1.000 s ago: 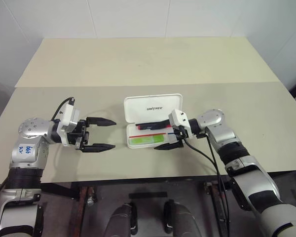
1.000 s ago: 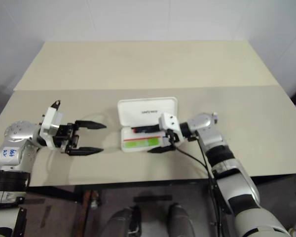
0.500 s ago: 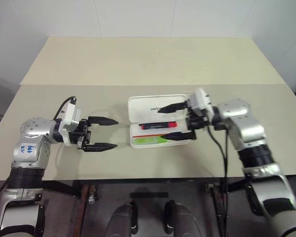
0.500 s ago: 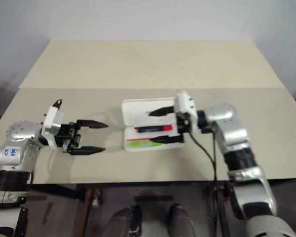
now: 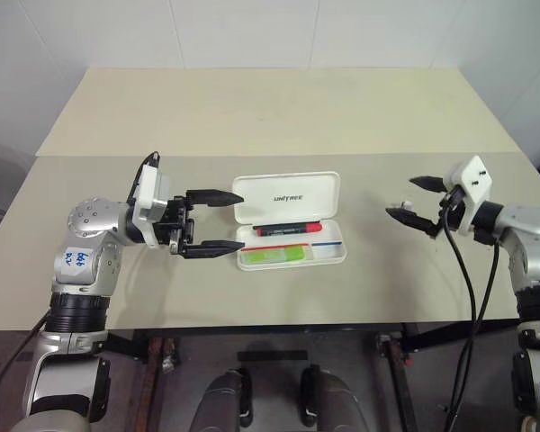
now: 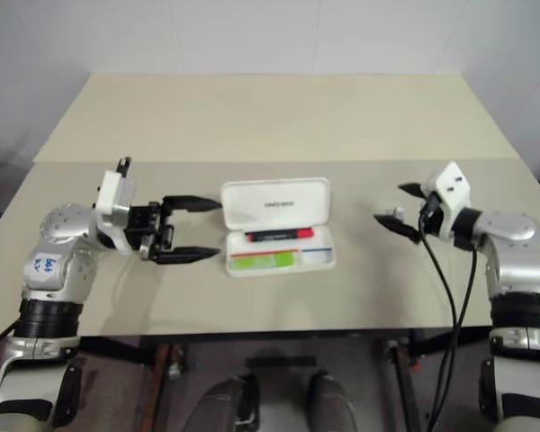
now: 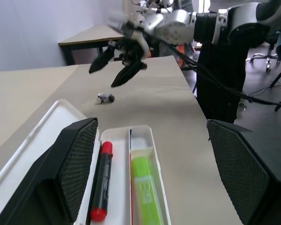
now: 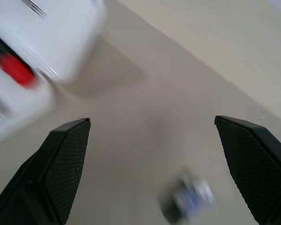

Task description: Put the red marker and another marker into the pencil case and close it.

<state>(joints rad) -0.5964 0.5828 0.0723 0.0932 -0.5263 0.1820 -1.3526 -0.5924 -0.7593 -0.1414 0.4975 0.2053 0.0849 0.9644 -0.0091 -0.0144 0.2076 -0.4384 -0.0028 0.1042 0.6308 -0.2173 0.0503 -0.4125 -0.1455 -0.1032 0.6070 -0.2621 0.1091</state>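
The red marker already lies in the open pencil case [image 5: 289, 220] on the bench [image 5: 252, 117], beside the green highlighter [image 5: 272, 256], but a small item by the right gripper is still to be picked up before closing. The left gripper [image 5: 218, 221], fingers apart and empty, hovers level just beside the case's end, likely to steady it. The right gripper [image 5: 416, 200], spread and empty, hangs well off the other end.

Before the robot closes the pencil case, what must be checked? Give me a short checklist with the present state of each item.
1. Red marker lies inside the pencil case: ok.
2. Small item by the right gripper lies inside the case: not ok, it is still on the bench.
3. Lid shut: not ok, it stands open.
4. Left gripper open, empty, beside the case: ok.
5. Right gripper open, away from the case: ok.
6. Markers low enough for the lid to shut: cannot tell.
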